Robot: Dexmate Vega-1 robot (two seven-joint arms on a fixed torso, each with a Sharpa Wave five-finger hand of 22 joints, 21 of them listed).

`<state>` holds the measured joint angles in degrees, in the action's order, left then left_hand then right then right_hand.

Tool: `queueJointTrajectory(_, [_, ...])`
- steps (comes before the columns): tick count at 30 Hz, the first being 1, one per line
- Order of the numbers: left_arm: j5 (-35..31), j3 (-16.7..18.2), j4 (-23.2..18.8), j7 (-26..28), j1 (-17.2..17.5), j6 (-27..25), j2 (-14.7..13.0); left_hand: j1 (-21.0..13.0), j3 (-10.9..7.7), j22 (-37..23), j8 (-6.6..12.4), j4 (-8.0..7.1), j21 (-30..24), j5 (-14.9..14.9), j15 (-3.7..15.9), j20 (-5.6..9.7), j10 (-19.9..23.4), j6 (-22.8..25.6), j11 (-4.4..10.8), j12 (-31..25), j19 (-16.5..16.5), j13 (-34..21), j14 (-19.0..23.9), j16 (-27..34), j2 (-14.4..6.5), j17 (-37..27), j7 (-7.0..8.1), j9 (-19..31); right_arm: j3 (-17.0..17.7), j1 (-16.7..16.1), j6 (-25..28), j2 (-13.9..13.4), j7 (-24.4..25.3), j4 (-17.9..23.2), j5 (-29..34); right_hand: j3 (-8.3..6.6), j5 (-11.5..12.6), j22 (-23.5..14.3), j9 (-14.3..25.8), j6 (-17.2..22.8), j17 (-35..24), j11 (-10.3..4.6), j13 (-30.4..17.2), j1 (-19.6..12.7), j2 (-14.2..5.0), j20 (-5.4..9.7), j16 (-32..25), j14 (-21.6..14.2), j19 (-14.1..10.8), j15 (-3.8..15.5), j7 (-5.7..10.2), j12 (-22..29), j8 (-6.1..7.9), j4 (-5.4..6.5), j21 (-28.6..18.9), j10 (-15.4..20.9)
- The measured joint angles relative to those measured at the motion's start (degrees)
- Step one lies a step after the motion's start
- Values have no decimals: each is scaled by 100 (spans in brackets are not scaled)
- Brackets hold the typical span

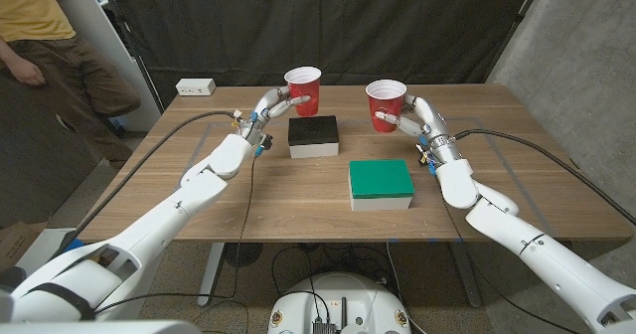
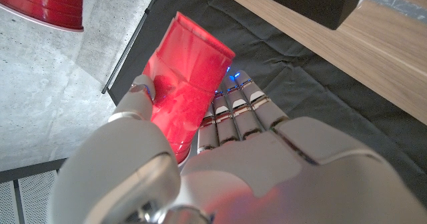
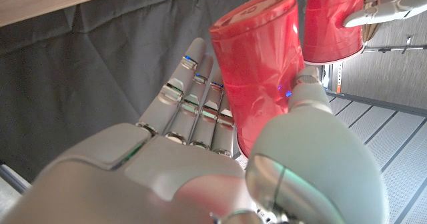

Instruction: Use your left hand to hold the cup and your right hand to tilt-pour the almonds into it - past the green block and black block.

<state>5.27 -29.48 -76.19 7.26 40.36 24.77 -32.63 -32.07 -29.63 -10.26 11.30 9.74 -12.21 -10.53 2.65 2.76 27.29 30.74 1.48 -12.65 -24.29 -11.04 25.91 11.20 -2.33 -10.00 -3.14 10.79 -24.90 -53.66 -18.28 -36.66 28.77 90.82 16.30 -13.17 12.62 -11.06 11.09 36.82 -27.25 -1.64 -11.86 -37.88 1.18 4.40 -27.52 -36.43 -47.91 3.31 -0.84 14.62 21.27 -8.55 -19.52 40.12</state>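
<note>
Wooden table [image 1: 298, 190], dark curtain behind. The left hand [image 1: 270, 105] grips its cup [image 1: 304, 90] beyond the black block [image 1: 313, 135]; the right hand [image 1: 409, 115] grips the almond cup [image 1: 386, 104] past the green block [image 1: 381, 182]. The cups are well apart, so tilting now risks scattering almonds across the table.

This looks like a robotics lab or test room. A wooden tabletop [image 1: 298, 190] stands before a black curtain [image 1: 328, 26] hung as a backdrop, with a bare concrete wall [image 1: 581, 56] at the upper right of the frame. Black cables [image 1: 556, 155] trail across the wood, a white power strip [image 1: 196, 87] lies near the far edge, and a person [image 1: 45, 46] stands at the upper left.
</note>
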Motion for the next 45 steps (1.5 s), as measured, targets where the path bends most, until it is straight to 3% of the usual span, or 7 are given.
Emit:
queueJointTrajectory(21, [4,-25,91,16,-15,53,23,-24,0,0,-3,0,0,0,-10,-22,14,-1,-15,0,-22,0,52,0,-24,0,-1,2,-287,624,-90,144,-57,-577,-83,7,-45,1,-4,21,1,1,1,-22,-22,0,-23,-44,1,9,21,-21,20,-7,-33,62])
queueJointTrajectory(24, [12,-25,94,16,-15,65,23,-24,0,0,-3,0,0,0,-9,-42,14,8,-15,0,-42,0,52,0,-23,0,8,2,-368,736,-95,175,-58,-672,-84,6,-45,1,-4,21,1,-52,1,-22,-22,0,-23,-44,1,9,21,-21,20,-6,-33,115])
queueJointTrajectory(45, [-45,-145,96,-186,-91,66,-3,-23,0,0,-3,0,0,0,10,-10,113,36,10,0,-73,0,133,0,-23,0,-6,1,-604,969,-74,257,-114,-700,14,-8,-84,1,-2,93,-26,-63,-28,-21,-21,-12,-23,-108,-11,28,10,-21,20,8,-62,186])
